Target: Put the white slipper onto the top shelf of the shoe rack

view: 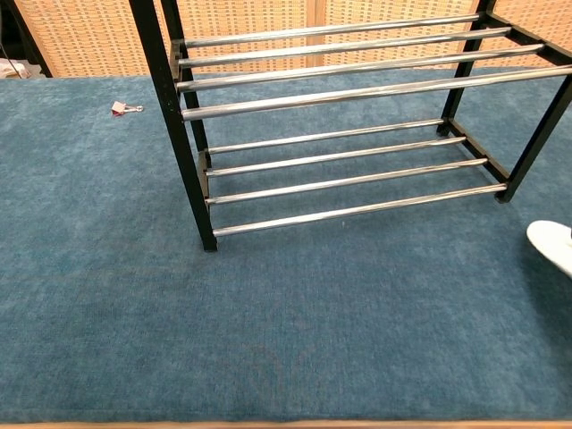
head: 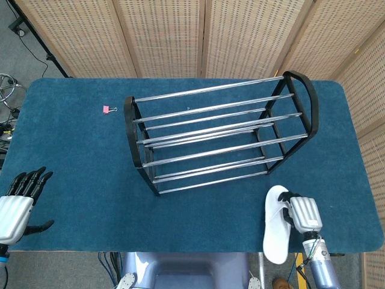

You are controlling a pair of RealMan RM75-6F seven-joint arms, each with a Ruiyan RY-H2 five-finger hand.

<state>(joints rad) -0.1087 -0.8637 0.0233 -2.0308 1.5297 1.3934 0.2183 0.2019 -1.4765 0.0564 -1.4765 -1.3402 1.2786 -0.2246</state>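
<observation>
Near right: right hand (head: 302, 212) grasps the slipper (head: 277, 224), apparently lifted at the table (head: 78, 156) edge. Near left: left hand (head: 17, 205) released. Beyond: rack (head: 219, 135); raise the slipper level above its top rails before advancing.

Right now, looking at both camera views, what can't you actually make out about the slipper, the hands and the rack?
- Slipper: chest view shows only its tip at the right edge; the rest is cut off.
- Right hand: head view shows its back and its fingers on the slipper. Outside the chest view.
- Left hand: partly cut by the left edge in the head view.
- Pink clip: too small for detail.
- Shoe rack: top cropped in the chest view.
</observation>
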